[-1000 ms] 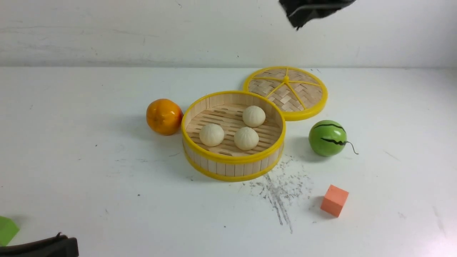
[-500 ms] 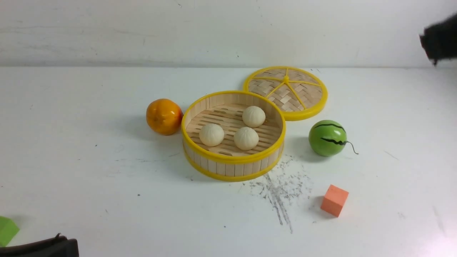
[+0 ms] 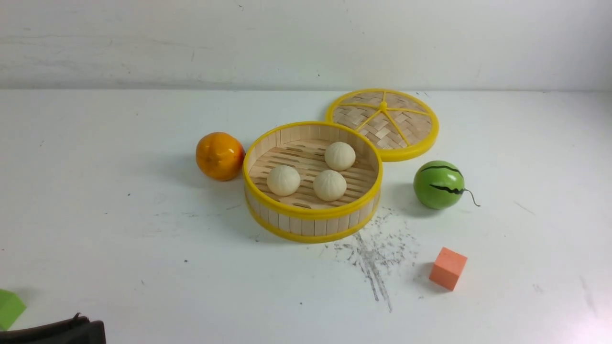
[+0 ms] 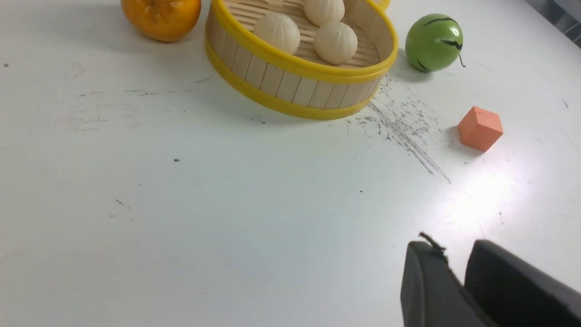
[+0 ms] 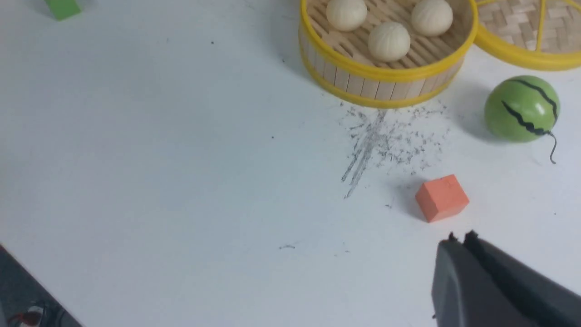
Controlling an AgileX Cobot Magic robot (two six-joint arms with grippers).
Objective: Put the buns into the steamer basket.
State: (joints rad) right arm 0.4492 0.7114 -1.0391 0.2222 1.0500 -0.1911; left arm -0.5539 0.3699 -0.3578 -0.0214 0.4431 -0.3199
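Three cream-white buns [image 3: 283, 180] [image 3: 329, 185] [image 3: 340, 155] lie on the slatted floor inside the steamer basket [image 3: 311, 212] at the table's middle. They also show in the left wrist view [image 4: 277, 32] and the right wrist view [image 5: 388, 41]. My left gripper [image 4: 454, 247] is part open and empty, low over the table's near left, far from the basket; part of it shows at the front view's bottom left corner [image 3: 71, 329]. My right gripper [image 5: 458, 238] is shut and empty, above the near right of the table by the orange cube. It is out of the front view.
An orange fruit [image 3: 219, 155] touches the basket's left side. The flat woven lid [image 3: 382, 123] lies behind the basket to the right. A green striped melon ball [image 3: 439, 184] sits right of the basket. An orange cube [image 3: 447, 268] is near right, a green block [image 3: 8, 308] near left.
My right arm has swung from high over the lid to the right and out of the front view. The buns, the basket and my left arm have not moved.
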